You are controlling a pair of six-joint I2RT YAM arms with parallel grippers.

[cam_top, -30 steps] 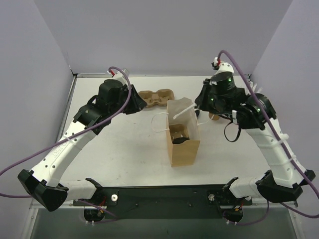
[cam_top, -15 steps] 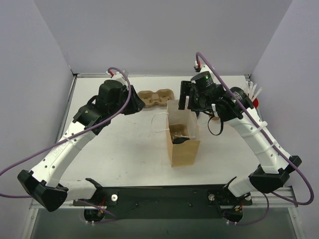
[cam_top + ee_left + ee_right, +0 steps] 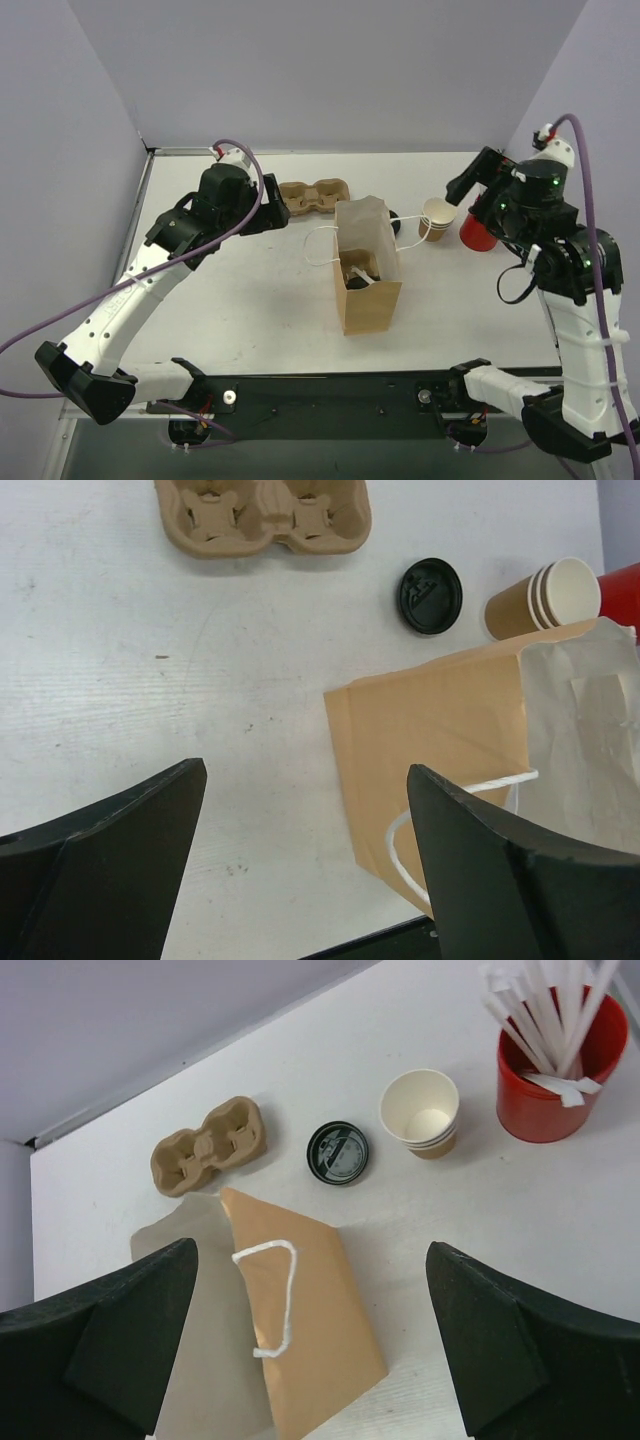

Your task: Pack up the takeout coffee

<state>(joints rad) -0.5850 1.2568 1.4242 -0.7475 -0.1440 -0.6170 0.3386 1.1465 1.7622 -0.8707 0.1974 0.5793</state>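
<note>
A: Right gripper [image 3: 311,1250] has swung off the bag [image 3: 372,300] and out toward the red cup [image 3: 478,232] — fingers spread wide, nothing between them.
B: Where's the coffee [image 3: 357,272]?
A: Down inside the bag, black lid up, something white beside it. Bag stands mid-table, same spot as before.
B: Left gripper [image 3: 306,770]?
A: Hangs left of the bag, near the tray [image 3: 315,193], spread wide, empty. Both have let go — I'd call the packing nearly done.

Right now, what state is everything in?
Paper bag, upright, mouth open.
Takeout coffee, lidded, inside the bag.
Paper cup stack, upright, unlidded.
Loose black lid, flat on table.
Cup carrier, empty.
Red cup, upright, holding white sticks.
Left pincer, open, empty.
Right pincer, open, empty.
</note>
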